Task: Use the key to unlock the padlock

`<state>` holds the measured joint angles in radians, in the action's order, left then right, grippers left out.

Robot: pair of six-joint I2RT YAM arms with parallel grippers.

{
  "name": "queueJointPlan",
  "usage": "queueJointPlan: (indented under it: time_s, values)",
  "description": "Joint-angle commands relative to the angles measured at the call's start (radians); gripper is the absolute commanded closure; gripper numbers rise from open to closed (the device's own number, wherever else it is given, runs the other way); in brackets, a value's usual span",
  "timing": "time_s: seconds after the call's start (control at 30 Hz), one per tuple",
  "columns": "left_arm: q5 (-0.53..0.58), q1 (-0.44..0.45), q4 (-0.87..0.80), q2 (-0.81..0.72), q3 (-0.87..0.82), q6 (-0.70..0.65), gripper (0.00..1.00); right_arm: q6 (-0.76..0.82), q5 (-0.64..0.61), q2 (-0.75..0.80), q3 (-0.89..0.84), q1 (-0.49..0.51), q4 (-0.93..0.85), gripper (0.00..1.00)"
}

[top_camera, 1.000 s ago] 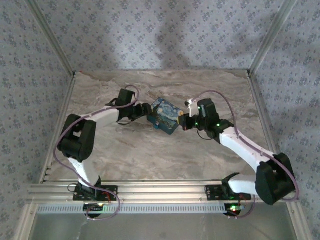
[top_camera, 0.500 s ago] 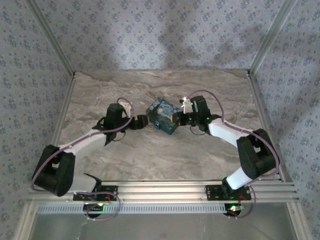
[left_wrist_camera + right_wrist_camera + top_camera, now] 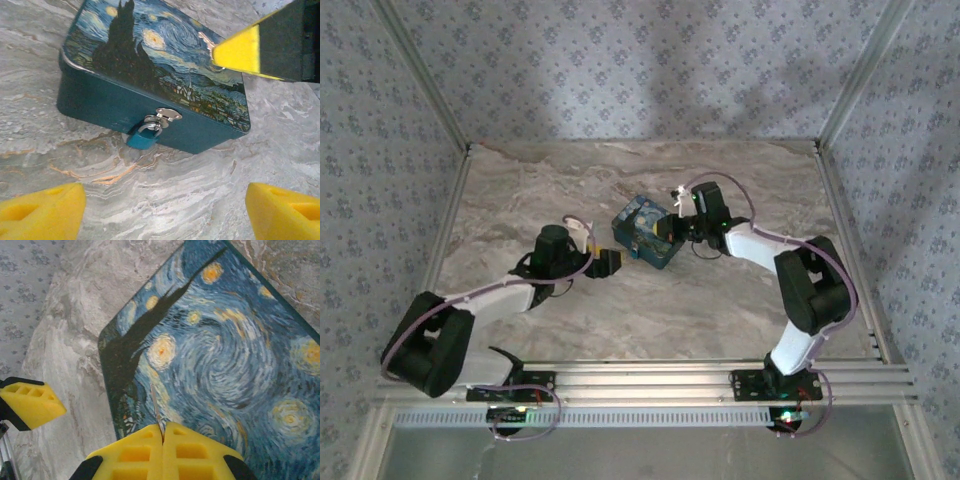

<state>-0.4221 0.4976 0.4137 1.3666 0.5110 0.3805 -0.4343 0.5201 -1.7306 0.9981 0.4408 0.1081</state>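
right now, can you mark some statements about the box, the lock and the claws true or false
1. The padlock hangs from a silver hasp on the teal side of the box. True.
2. The left claw is shut on the padlock. False: it is open, its pads wide apart, short of the box.
3. The right claw is shut, with the thin shaft of the key sticking out between its pads. True.
4. The box lid is lifted. False: it lies down flat, with the padlock on the hasp.
5. The right claw is over bare table. False: it is over the painted lid.
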Motion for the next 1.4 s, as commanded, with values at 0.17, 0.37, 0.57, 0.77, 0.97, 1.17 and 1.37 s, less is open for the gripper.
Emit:
queueJointPlan:
  time_s: [0.17,0.37,0.57,0.77,0.97,1.17,1.37]
  values:
    - [-0.075,-0.001,0.076,0.059,0.006,-0.078,0.19,-0.009,-0.034,-0.052,0.023,-0.006,-0.093,1.0]
    - [-0.098,-0.001,0.097,0.115,0.021,-0.115,0.21,-0.008,-0.038,-0.071,0.001,-0.006,-0.108,1.0]
    - [-0.121,-0.001,0.132,0.163,0.039,-0.163,0.24,0.001,-0.045,-0.072,-0.01,-0.006,-0.126,1.0]
    - [-0.146,-0.001,0.167,0.234,0.071,-0.183,0.26,0.002,-0.049,-0.07,-0.012,-0.005,-0.143,1.0]
    - [-0.184,-0.001,0.267,0.338,0.098,-0.175,0.28,0.001,-0.056,-0.068,-0.017,-0.004,-0.155,1.0]
    - [-0.179,-0.001,0.281,0.409,0.145,-0.19,0.3,0.003,-0.055,-0.066,-0.016,-0.004,-0.157,1.0]
    - [-0.162,-0.001,0.294,0.453,0.172,-0.201,0.31,0.003,-0.05,-0.065,-0.009,-0.004,-0.159,1.0]
